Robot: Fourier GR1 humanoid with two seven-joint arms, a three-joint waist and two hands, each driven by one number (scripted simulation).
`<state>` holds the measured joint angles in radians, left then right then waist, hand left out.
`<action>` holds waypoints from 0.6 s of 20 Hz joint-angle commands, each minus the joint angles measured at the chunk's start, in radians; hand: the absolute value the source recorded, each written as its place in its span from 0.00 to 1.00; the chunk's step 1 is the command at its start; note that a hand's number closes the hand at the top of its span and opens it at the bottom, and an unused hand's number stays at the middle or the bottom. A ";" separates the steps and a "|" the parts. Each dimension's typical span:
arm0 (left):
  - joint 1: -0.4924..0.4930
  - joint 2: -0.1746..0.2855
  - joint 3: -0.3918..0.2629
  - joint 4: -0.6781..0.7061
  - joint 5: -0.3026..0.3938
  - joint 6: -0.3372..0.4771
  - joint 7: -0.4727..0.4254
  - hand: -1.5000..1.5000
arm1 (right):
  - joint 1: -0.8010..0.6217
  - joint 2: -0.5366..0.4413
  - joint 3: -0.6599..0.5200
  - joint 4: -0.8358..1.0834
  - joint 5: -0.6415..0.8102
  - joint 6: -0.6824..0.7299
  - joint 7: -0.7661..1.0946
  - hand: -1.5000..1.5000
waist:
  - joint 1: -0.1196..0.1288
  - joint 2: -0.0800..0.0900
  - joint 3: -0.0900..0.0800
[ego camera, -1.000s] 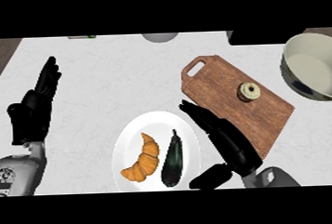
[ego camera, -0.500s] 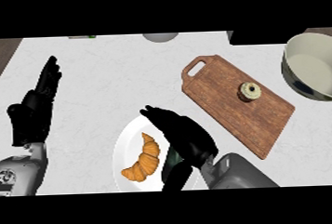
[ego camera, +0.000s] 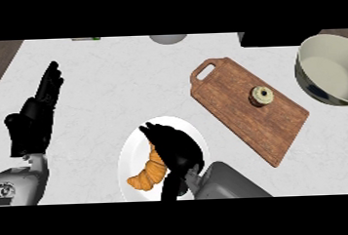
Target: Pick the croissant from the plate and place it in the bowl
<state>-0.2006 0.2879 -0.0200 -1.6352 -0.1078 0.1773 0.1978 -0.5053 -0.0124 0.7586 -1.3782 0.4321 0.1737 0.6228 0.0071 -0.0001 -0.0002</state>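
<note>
A small mark on the left forearm point(ego camera: 5, 189) is too small to read. The right hand point(ego camera: 174, 146) lies over the white plate point(ego camera: 128, 153) and hides the upper end of the croissant point(ego camera: 148, 175). Whether it has closed on the pastry cannot be told. A dark shape below blends with the hand. The left hand point(ego camera: 33, 124) rests spread at the left of the tabletop point(ego camera: 125, 82). The bowl point(ego camera: 330, 72) is cut off at the right, beyond the cutting board point(ego camera: 242, 117), which carries a small round item point(ego camera: 262, 95).

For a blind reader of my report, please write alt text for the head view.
The robot's right hand covers the upper end of a croissant on a white plate; the bowl stands far right, the left hand rests open at left.
</note>
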 commanded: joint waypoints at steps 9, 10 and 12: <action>-0.029 -0.011 0.061 0.030 -0.005 -0.069 -0.003 0.50 | -0.103 0.012 0.100 0.242 -0.103 -0.158 -0.062 0.00 | 0.006 0.002 0.000; 0.018 -0.059 0.011 -0.021 -0.053 -0.023 -0.006 0.50 | -0.098 0.012 0.072 0.274 -0.075 -0.130 -0.100 0.00 | 0.005 0.001 0.000; -0.056 -0.064 0.042 0.134 -0.038 -0.034 -0.070 0.50 | -0.056 0.012 0.173 0.253 -0.095 -0.218 -0.088 0.00 | 0.002 0.002 0.000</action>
<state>-0.2179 0.2483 0.0162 -1.5806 -0.1363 0.1441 0.1611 -0.5693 -0.0007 0.8508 -1.1556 0.3670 0.0332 0.5444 0.0099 0.0015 0.0000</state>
